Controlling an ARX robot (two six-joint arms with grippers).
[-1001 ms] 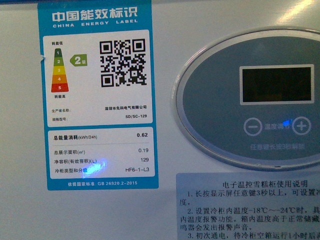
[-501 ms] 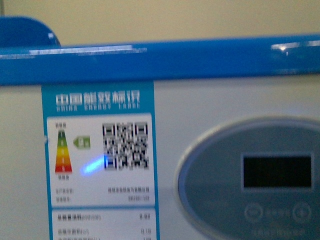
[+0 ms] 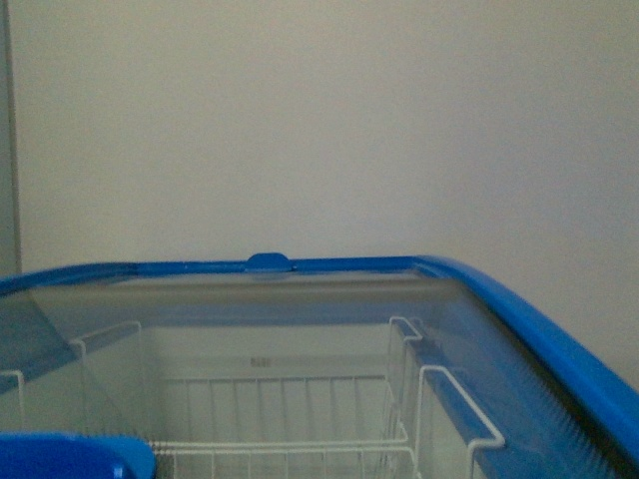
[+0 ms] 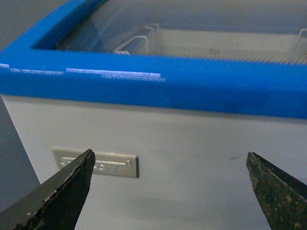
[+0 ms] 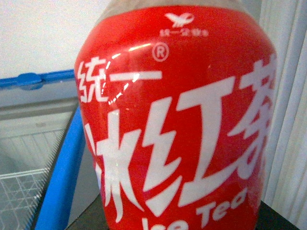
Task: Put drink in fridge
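Front view: wire baskets (image 3: 290, 409) inside fridge (image 3: 559, 349)

The left gripper (image 4: 168, 191) faces the front wall of the fridge (image 4: 144, 81) just below its rim, jaws spread wide with nothing between them. The right gripper (image 5: 178, 219) is near the fridge's rim, jaws closed on the drink (image 5: 177, 120), only their dark edges showing.

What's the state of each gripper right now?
Left gripper: open, empty, facing the fridge front.
Right gripper: cannot tell; the bottle fills its wrist view, fingers hidden.
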